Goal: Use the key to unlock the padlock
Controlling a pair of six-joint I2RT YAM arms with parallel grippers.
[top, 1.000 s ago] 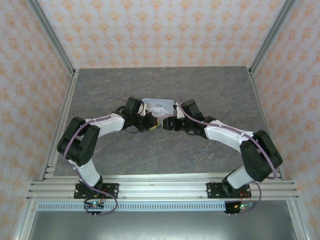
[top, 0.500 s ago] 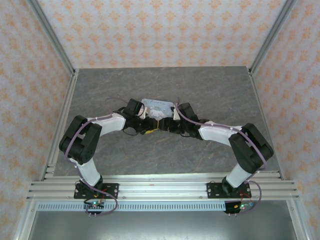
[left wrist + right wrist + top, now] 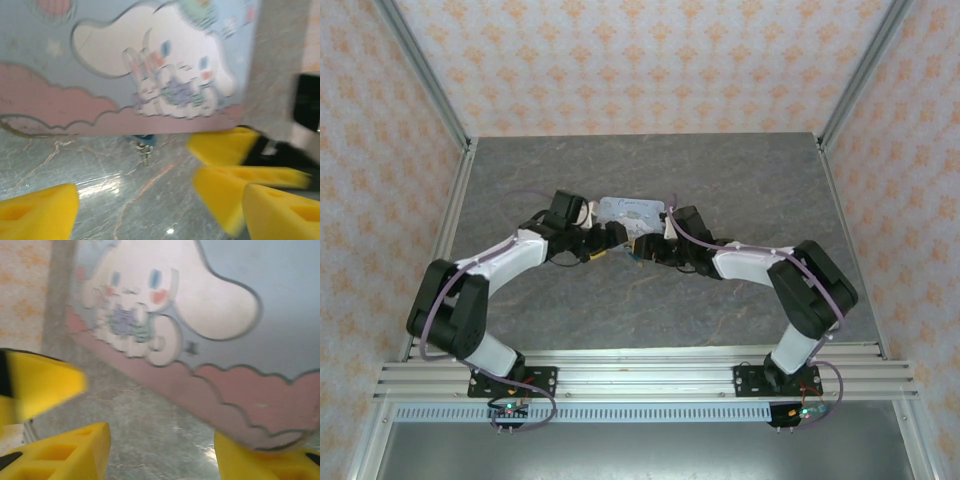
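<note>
While the right tool [image 3: 162, 440] has kept its yellow fingers partly spread, with bare counter [image 3: 720, 170] between them and nothing pinched, the left tool [image 3: 160, 200] has changed most. A second ago it was pressed together close to the right tool. Now its yellow fingers [image 3: 37, 210] stand wide apart at the two lower corners of the left wrist view, gripping nothing. From above, the left arm has swung outward: its elbow sits lower and farther left than before, and its wrist has drawn a little away from the middle. The right arm's elbow has come in toward the centre, and its tool lies slightly farther left. The pale blue cartoon tin [image 3: 633, 211] lies about where it did, just beyond both tools. The padlock [image 3: 144, 136] shows as a small teal block on the counter, tucked against the near edge of the tin and ahead of the left tool's open gap. The key [image 3: 145, 154] is a thin pale sliver touching its lower side; whether it sits in the lock cannot be told through the blur.
</note>
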